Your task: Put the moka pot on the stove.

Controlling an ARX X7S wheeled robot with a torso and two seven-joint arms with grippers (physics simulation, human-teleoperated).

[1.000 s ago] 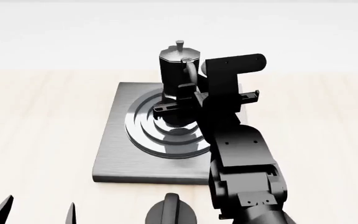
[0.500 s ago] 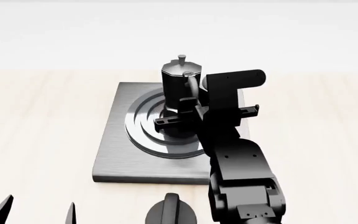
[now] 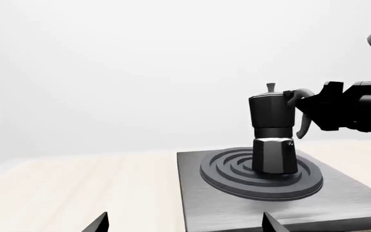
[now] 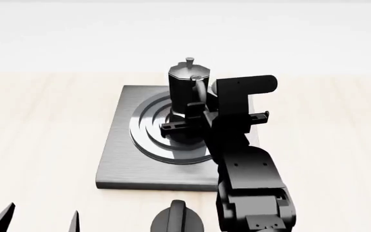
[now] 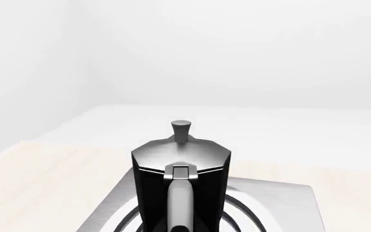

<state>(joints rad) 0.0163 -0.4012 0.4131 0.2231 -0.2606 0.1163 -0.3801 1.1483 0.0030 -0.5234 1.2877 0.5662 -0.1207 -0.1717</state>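
Glossy black moka pot [image 3: 273,133] on brushed grey metal stove [image 3: 205,212].

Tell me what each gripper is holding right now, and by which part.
The right gripper holds the tall glossy black faceted moka pot by its curved black handle, over the grey stove's ring burner. The left gripper holds nothing.

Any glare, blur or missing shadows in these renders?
Head view: bright specular streaks on the burner rings of the stove, all sharp. Left wrist view: flat, even light, faint highlights on the moka pot. Right wrist view: soft sheen on its lid; backdrop washed near-white.
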